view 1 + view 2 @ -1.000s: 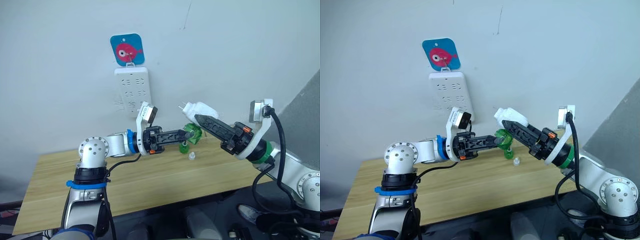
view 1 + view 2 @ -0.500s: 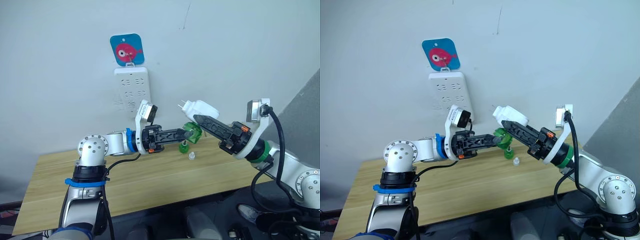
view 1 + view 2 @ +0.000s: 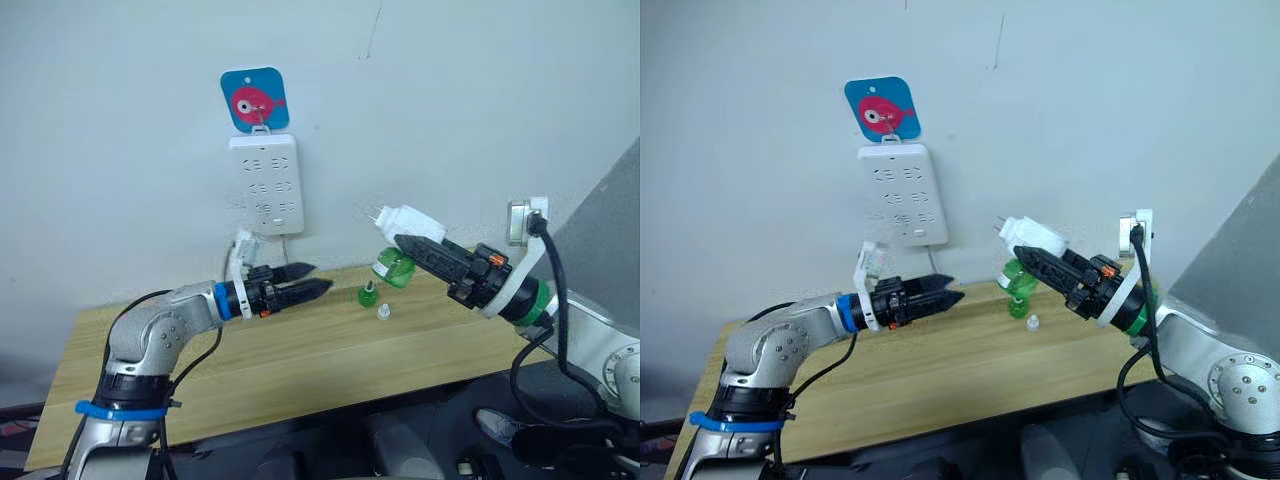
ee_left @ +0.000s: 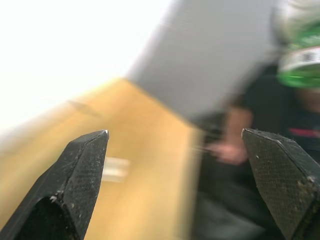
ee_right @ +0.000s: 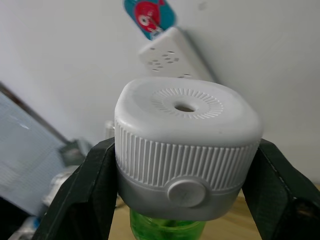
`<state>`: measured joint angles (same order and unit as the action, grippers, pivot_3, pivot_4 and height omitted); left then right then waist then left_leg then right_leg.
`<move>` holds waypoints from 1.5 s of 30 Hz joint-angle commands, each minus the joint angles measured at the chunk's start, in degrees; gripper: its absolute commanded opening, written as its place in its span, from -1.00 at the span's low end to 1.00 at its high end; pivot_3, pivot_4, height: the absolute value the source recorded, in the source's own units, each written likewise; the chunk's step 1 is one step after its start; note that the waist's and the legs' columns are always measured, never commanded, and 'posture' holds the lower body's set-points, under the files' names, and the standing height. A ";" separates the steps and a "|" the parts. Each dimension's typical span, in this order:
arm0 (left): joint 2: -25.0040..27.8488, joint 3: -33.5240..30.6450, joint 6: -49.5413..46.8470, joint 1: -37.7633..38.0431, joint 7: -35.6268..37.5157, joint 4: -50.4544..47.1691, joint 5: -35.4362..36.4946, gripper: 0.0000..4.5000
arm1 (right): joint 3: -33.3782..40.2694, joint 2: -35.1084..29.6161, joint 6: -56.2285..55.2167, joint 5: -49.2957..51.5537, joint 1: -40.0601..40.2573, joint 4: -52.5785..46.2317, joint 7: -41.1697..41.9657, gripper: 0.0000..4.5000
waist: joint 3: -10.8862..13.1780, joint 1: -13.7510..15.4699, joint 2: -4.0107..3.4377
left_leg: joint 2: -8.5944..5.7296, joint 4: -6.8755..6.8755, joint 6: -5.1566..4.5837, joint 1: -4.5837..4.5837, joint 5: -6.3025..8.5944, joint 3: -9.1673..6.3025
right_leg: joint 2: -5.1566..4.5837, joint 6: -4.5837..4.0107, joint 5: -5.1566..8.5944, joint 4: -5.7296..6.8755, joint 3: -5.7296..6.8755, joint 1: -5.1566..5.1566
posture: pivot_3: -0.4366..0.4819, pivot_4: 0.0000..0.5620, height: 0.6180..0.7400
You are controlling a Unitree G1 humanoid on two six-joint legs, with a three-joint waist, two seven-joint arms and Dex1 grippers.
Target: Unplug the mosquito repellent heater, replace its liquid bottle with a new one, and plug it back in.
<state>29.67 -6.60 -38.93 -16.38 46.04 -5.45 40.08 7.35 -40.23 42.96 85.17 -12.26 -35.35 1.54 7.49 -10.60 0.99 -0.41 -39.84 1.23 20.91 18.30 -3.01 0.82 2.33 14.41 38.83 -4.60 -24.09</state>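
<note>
My right gripper (image 3: 402,241) is shut on the white mosquito repellent heater (image 3: 408,221), holding it in the air above the table's right part. Its two metal prongs (image 3: 367,212) point toward the wall. A green liquid bottle (image 3: 394,268) hangs from the heater's underside. In the right wrist view the heater (image 5: 187,135) sits between both fingers (image 5: 85,200), vent hole facing the camera. My left gripper (image 3: 305,289) is open and empty, off to the left of the bottle. A second small green bottle (image 3: 367,294) stands on the wooden table (image 3: 300,350), beside a small white cap (image 3: 382,313).
A tall white power strip (image 3: 265,185) hangs on the wall under a blue square hook with a red fish (image 3: 253,99). Its cable drops behind the table. A grey panel (image 3: 610,200) stands at the right.
My left gripper has let go of the green bottle under the heater, opened and drawn back to the left. The right gripper still holds the heater with the bottle on it.
</note>
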 commanded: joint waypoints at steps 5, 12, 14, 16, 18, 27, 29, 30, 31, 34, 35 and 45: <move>0.12 -8.82 21.45 1.84 -7.96 3.83 -12.03 1.00 | -4.66 -1.57 -0.73 -16.28 -2.88 -6.59 6.46 0.35 | 0.00 1.06 0.01 | 0.04 0.02 0.00 0.00 0.01 0.05 | 0.01 -0.01 -0.01 0.00 -0.04 -0.03 | -0.45 -0.65 1.00; -0.87 -5.76 32.72 -3.09 -7.31 11.50 -18.76 1.00 | -9.01 -1.02 -1.10 -27.65 -6.70 -7.57 9.89 0.35 | -0.01 2.72 0.06 | -0.03 -0.03 -0.01 0.00 0.01 0.16 | -0.02 -0.05 -0.08 -0.11 -0.13 -0.01 | -0.45 -0.65 1.00; -2.00 -4.29 33.52 -5.61 -6.90 13.70 -19.46 1.00 | -9.64 -0.19 -0.91 -29.31 -7.43 -7.59 10.23 0.35 | 0.00 2.98 0.08 | -0.04 -0.03 -0.01 0.03 0.01 0.12 | -0.04 -0.12 -0.12 -0.13 -0.09 0.00 | -0.47 -0.65 1.00; -2.78 -3.21 34.27 -7.44 -5.94 15.70 -19.85 1.00 | -9.82 0.48 -0.58 -30.37 -7.57 -7.65 10.61 0.35 | -0.01 2.93 0.10 | -0.04 -0.03 -0.01 0.04 0.00 0.11 | -0.06 -0.16 -0.15 -0.13 -0.07 0.00 | -0.49 -0.65 1.00; -3.48 -2.74 34.63 -9.44 -5.49 17.72 -20.00 1.00 | -9.87 0.86 -0.18 -31.25 -7.44 -7.94 11.02 0.35 | -0.01 2.64 0.10 | -0.04 -0.02 -0.01 0.03 0.01 0.13 | -0.06 -0.21 -0.19 -0.13 -0.08 0.00 | -0.49 -0.65 1.00; -4.87 -1.90 36.39 -15.53 -5.32 24.50 -21.60 1.00 | -9.10 1.71 1.20 -32.35 -6.08 -9.37 12.10 0.35 | -0.01 2.17 0.10 | 0.01 -0.02 -0.01 0.01 0.01 0.03 | -0.01 -0.22 -0.19 0.01 0.01 -0.02 | -0.52 -0.64 1.00; -4.82 -1.76 36.33 -16.07 -5.04 25.30 -21.67 1.00 | -8.95 1.87 1.42 -32.47 -5.99 -9.49 12.27 0.35 | -0.01 2.16 0.10 | 0.00 -0.05 -0.01 0.00 0.00 0.02 | -0.02 -0.21 -0.19 0.01 0.03 0.00 | -0.52 -0.64 1.00; -4.71 -1.66 36.58 -16.43 -4.77 25.89 -21.80 1.00 | -8.91 1.90 1.55 -32.53 -5.95 -9.55 12.41 0.35 | -0.01 2.22 0.10 | 0.00 -0.05 -0.01 0.00 0.00 0.02 | -0.01 -0.19 -0.18 0.01 0.04 0.01 | -0.52 -0.64 1.00; -4.48 -1.45 36.10 -16.92 -3.59 26.52 -21.43 1.00 | -8.90 1.89 1.67 -32.57 -5.89 -9.64 12.60 0.35 | -0.01 2.30 0.10 | -0.01 -0.07 0.00 0.00 0.00 0.00 | -0.02 -0.13 -0.14 0.01 0.07 0.03 | -0.52 -0.64 1.00; -3.13 -0.84 34.85 -18.90 0.94 28.72 -20.67 1.00 | -9.00 1.96 2.12 -32.49 -5.90 -9.84 12.98 0.35 | -0.01 2.53 0.10 | -0.03 -0.09 0.00 0.01 -0.01 -0.07 | -0.01 -0.10 -0.12 0.01 0.38 0.05 | -0.53 -0.65 1.00; -2.86 -0.80 34.50 -19.36 2.00 29.25 -20.46 1.00 | -8.99 1.96 2.24 -32.48 -5.89 -9.89 13.08 0.35 | -0.01 2.59 0.10 | -0.05 -0.09 0.00 0.01 -0.01 -0.10 | 0.00 -0.10 -0.12 0.01 0.41 0.06 | -0.53 -0.65 1.00; -0.72 1.22 31.67 -26.81 12.22 34.76 -20.85 1.00 | -8.40 1.79 3.40 -31.54 -5.14 -10.88 14.37 0.35 | 0.00 2.74 0.12 | -0.14 -0.11 0.00 0.07 -0.01 -0.23 | 0.00 -0.08 -0.11 -0.01 0.52 0.09 | -0.55 -0.66 1.00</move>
<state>28.86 -5.59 -7.29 -40.92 57.21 30.42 18.98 -3.06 -38.40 46.83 52.95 -17.17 -43.91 15.35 7.49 -7.86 1.11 -0.55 -39.95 1.23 20.98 18.28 -3.23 0.82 2.23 14.29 38.82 -4.08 -24.02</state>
